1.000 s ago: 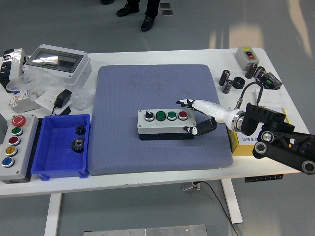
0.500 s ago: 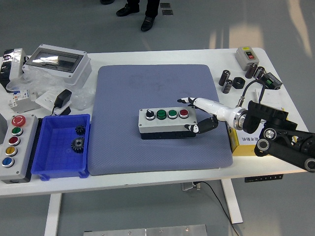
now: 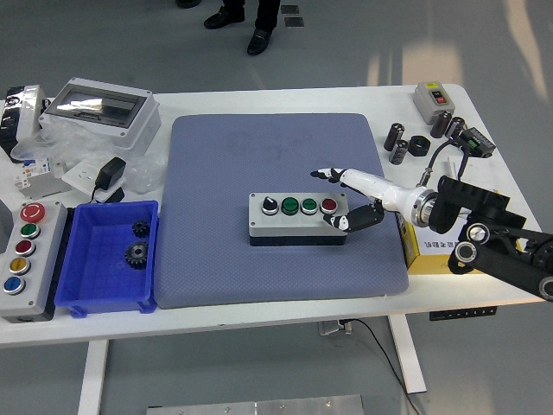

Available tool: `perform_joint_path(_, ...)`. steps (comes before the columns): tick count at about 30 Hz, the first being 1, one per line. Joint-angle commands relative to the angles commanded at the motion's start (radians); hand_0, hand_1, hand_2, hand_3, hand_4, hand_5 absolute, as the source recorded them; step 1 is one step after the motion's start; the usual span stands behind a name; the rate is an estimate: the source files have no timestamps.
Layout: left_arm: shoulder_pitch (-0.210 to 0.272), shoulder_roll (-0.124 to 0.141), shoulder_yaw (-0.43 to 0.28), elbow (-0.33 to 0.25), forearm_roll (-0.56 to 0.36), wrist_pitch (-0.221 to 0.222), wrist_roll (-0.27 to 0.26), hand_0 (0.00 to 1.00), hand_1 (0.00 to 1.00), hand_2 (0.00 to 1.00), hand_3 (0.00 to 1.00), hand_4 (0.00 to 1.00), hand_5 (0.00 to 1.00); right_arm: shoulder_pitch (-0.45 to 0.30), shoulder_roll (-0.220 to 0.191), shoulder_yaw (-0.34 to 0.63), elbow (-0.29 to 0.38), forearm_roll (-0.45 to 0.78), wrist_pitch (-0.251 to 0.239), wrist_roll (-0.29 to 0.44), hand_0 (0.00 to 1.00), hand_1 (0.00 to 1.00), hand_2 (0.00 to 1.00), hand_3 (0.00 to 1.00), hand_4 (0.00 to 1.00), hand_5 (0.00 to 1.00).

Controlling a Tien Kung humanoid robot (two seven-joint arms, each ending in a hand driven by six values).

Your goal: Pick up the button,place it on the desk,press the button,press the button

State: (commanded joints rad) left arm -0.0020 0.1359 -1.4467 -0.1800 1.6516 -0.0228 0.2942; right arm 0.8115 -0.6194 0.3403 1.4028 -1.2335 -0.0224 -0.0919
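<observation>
A grey button box (image 3: 297,216) with a black selector, two green buttons and a red button lies flat on the blue mat (image 3: 259,156), right of its middle. My right hand (image 3: 335,199) comes in from the right and spans the box's right end. The white index finger (image 3: 328,175) reaches over its far edge and the dark curled fingers (image 3: 352,221) are at its near right corner. The box rests on the mat, not held. The left arm is out of view.
A blue bin (image 3: 108,255) with gears and a second, multi-button box (image 3: 22,251) stand at the left. A clear-lid enclosure (image 3: 99,108), an adapter and bagged parts lie at the back left. Small black cylinders (image 3: 399,143) and a switch box (image 3: 432,97) are at the back right.
The button box has slid a little to the right on the mat, while my right hand has stayed about where it was.
</observation>
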Motion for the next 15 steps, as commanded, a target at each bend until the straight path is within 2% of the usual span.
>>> perform_joint_path(4, 0.001, -0.001, -0.002, 0.0, 0.002, 0.0, 0.0, 0.618, 0.552, 0.51, 0.576, 0.483, 0.203, -0.009, -0.028, 0.063, 0.038, 0.034, 0.012, 0.004, 0.946, 0.958, 0.998, 0.998, 0.6, 0.097)
perform_joint_path(8, 0.003, -0.001, -0.011, 0.0, 0.01, 0.003, 0.0, 0.619, 0.552, 0.509, 0.575, 0.482, 0.202, -0.011, -0.05, 0.081, 0.071, 0.039, -0.064, -0.063, 0.952, 0.961, 0.998, 0.998, 0.605, 0.1)
perform_joint_path(10, 0.003, -0.001, -0.013, 0.0, 0.012, 0.003, 0.0, 0.619, 0.552, 0.509, 0.575, 0.482, 0.202, -0.009, -0.058, 0.079, 0.084, 0.046, -0.078, -0.106, 0.952, 0.961, 0.998, 0.998, 0.605, 0.1)
perform_joint_path(12, 0.003, -0.001, -0.013, 0.0, 0.012, 0.003, -0.001, 0.619, 0.552, 0.509, 0.575, 0.482, 0.202, -0.007, -0.064, 0.088, 0.097, 0.056, -0.063, -0.147, 0.952, 0.961, 0.998, 0.998, 0.605, 0.1)
perform_joint_path(15, 0.005, -0.001, -0.013, 0.0, 0.011, 0.003, -0.001, 0.618, 0.551, 0.507, 0.576, 0.481, 0.194, 0.0, -0.074, 0.116, 0.118, 0.043, -0.009, -0.21, 0.961, 0.967, 0.998, 0.998, 0.62, 0.113)
